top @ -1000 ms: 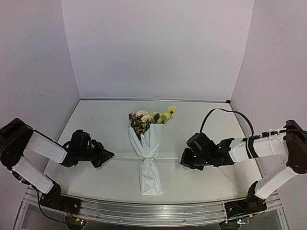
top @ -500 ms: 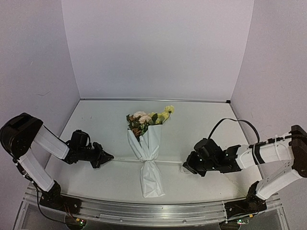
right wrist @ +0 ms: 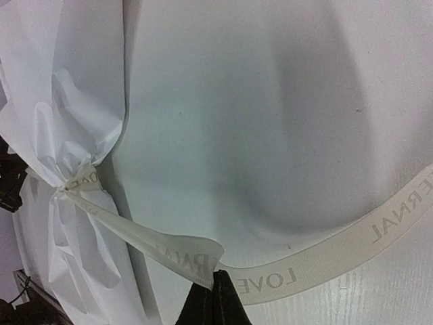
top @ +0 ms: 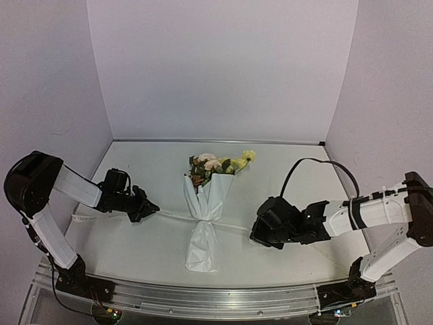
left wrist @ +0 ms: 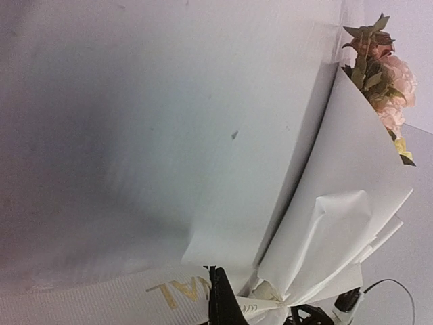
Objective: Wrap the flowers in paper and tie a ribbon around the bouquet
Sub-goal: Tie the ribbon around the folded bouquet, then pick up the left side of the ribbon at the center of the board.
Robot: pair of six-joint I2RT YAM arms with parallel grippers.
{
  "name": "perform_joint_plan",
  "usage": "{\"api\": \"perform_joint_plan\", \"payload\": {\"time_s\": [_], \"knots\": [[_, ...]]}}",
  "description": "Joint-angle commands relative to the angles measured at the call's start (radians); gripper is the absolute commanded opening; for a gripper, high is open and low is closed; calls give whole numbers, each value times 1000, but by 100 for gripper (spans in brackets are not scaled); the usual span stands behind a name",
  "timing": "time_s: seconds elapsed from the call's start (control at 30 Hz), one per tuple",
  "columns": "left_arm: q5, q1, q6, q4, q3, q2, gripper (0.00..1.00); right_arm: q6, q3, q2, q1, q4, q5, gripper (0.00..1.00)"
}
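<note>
White paper-cone bouquet (top: 206, 203) is lying mid-way across the flat white counter (top: 284, 169). Its mixed yellow, pink and orange flowers (top: 216, 166) are pointing at the far wall. The creased white paper tail (top: 201, 237) is pointing at the near edge, leaning slightly left. Long narrow cream-white lettered ribbon (top: 230, 224) is wrapping the bouquet's waist and running out both sides. Left black two-finger end effector (top: 154, 208) is sitting left of the bouquet, pinching the left run. Right black two-finger end effector (top: 254, 238) is sitting right and a bit nearer, pinching the right run. Loose ribbon ends are trailing on the counter outboard of each.
</note>
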Motion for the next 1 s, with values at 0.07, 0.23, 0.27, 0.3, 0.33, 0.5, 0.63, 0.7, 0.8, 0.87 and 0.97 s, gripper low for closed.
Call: {"api": "perform_joint_plan", "payload": {"time_s": [0.07,0.23,0.27,0.3,0.33,0.5,0.63,0.7,0.8,0.87,0.97], "knots": [[-195,32,151,-197,33,-123,0,-117,65,87,3,-296,136,0],[-195,-76,224,-212,63,-235,0,-194,133,110,1,-301,123,18],[-190,-102,238,-213,76,-244,0,-208,146,112,1,-302,122,21],[-187,-122,250,-211,90,-251,0,-219,158,112,0,-304,121,27],[-187,-140,261,-208,102,-253,0,-232,170,110,0,-305,119,34],[-112,-220,292,-163,169,-212,0,-315,223,62,0,-303,93,56],[-38,-277,295,-102,216,-189,1,-463,251,5,0,-195,28,65],[-5,-300,296,-86,238,-183,1,-522,252,-4,-5,-96,-21,69],[35,-325,298,-73,266,-171,3,-577,281,29,-24,55,-118,70],[39,-341,291,-89,286,-164,3,-595,322,78,-29,128,-191,68],[66,-351,265,-91,316,-147,3,-601,384,163,-30,225,-257,67]]}}
